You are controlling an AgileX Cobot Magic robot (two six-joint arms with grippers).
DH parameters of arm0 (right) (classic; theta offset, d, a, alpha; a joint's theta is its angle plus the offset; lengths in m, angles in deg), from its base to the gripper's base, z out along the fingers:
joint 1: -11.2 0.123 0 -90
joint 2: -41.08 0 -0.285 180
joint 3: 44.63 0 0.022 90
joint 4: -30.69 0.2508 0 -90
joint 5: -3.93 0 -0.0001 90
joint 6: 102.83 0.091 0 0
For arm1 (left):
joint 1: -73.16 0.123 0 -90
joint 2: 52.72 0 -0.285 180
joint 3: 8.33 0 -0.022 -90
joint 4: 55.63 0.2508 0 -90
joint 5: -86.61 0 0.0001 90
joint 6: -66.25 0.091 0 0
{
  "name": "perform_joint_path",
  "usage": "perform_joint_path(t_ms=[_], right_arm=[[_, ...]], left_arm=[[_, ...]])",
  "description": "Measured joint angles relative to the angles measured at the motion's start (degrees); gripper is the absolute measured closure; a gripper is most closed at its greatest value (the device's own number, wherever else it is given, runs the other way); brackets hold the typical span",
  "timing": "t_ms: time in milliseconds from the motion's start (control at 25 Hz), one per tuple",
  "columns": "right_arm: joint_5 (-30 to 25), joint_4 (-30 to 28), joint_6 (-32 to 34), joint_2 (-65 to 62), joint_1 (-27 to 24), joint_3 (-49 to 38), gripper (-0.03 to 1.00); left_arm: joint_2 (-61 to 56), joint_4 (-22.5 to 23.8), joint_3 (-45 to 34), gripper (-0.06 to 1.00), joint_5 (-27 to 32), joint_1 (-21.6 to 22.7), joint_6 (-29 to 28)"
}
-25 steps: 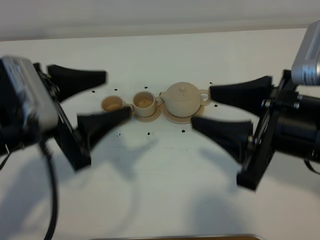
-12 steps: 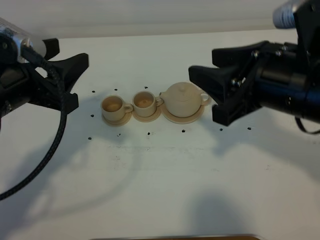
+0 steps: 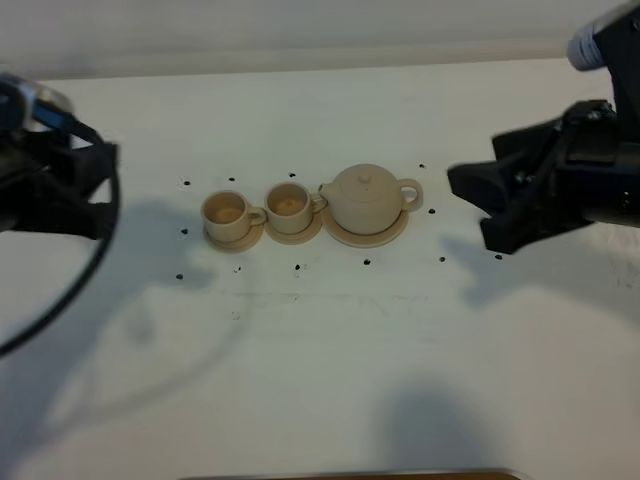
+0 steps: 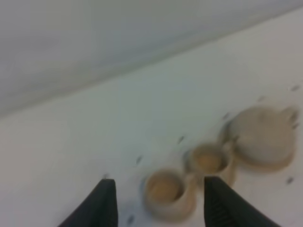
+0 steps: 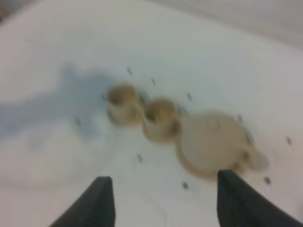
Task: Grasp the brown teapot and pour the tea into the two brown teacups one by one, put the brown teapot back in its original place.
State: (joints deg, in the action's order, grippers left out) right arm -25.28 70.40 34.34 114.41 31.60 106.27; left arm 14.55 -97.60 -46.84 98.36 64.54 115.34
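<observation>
From 1 high camera we look down on the table [image 3: 320, 380]; our 2 wrist cameras face inward from opposite sides, nearer, all 3 sharing teapot [image 3: 365, 198] and teacups [image 3: 226, 211].

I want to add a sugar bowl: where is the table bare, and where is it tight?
Bare: the white table in front of the row, behind it, and beyond both ends. Crowded: the two small tan ceramic teacups and the round tan ceramic teapot stand tightly in one row.

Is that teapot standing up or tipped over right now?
Upright: the teapot sits level on its plate, with the lid on top and its knob pointing up.
</observation>
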Motion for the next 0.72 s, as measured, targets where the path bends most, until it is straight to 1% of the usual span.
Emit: perform_joint_path(t_ms=[120,280,400,600,720], right_arm=[[-1.7,-0.9,0.7,0.0,-0.5,0.0,0.5],[-1.9,-1.1,2.3,0.3,-0.5,0.0,0.5],[-2.5,-1.2,2.9,1.4,-0.5,0.0,0.5],[-3.0,-1.2,3.1,3.1,-0.5,0.0,0.5],[-3.2,-1.2,3.1,4.2,-0.5,0.0,0.5]], left_arm=[[-2.1,9.8,0.0,0.46,3.6,4.3,-9.2],[-8.6,22.5,0.0,0.46,8.7,8.6,-21.2],[-13.3,30.5,0.0,0.46,13.5,9.8,-30.3],[-19.6,40.3,0.0,0.46,22.5,9.8,-42.0],[-23.3,44.8,0.0,0.46,25.9,9.8,-46.5]])
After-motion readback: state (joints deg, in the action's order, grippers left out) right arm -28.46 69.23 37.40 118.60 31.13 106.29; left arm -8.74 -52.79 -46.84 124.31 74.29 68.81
